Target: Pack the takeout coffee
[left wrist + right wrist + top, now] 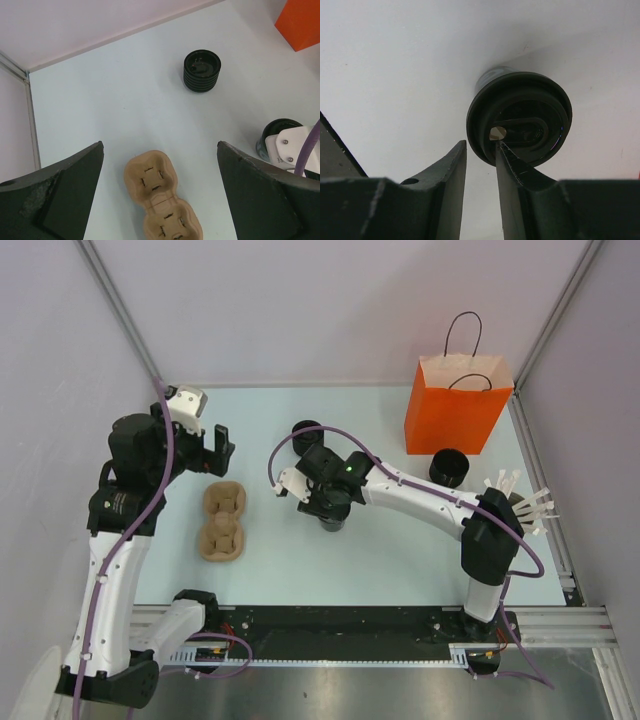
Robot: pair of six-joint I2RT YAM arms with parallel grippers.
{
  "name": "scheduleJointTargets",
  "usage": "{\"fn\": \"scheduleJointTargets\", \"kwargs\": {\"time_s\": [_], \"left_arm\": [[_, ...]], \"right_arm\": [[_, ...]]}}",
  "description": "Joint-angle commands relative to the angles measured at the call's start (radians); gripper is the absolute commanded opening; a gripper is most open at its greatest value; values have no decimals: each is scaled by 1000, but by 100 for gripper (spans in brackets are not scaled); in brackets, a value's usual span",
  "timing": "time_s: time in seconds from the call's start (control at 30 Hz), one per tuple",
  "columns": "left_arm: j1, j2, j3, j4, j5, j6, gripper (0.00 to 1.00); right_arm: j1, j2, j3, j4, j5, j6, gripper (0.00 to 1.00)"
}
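Black takeout coffee rim sits between right gripper jaws; bare table around.

Our left gripper hangs with jaws spread wide; our right gripper points down, jaws narrowed to a slit.

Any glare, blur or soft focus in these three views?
Top external: even light, sharp throughout. Left wrist: crisp on the cup tray, no glare. Right wrist: table nearly washed out, small gleam on the takeout coffee lid.
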Motion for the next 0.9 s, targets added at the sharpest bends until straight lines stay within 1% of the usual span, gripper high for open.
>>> {"fn": "scheduleJointTargets", "kwargs": {"time_s": [0.0,0.17,0.47,0.5,0.53,0.6,0.63,0.67,0.73,0.87], "left_arm": [[14,-18,5,6,10,-23,100],[15,-18,7,6,13,-25,100],[21,-17,5,6,14,-25,100],[21,-15,5,7,16,-26,100],[23,-17,5,6,19,-26,100],[23,-17,5,6,20,-26,100],[24,-15,5,6,19,-28,100],[24,-15,5,6,22,-25,100],[26,-15,5,7,23,-28,100],[28,-17,5,7,26,-28,100]], "right_arm": [[5,11,0,23,10,3,33],[7,17,3,23,-2,-1,25],[12,28,7,21,3,-4,23],[12,28,9,21,4,-4,22],[12,28,10,20,6,-4,15],[12,28,12,17,10,-6,11],[12,25,15,15,12,-6,5],[12,22,17,9,18,-9,3],[8,11,30,-2,20,-12,0],[-4,-20,46,-41,7,-21,0]]}}
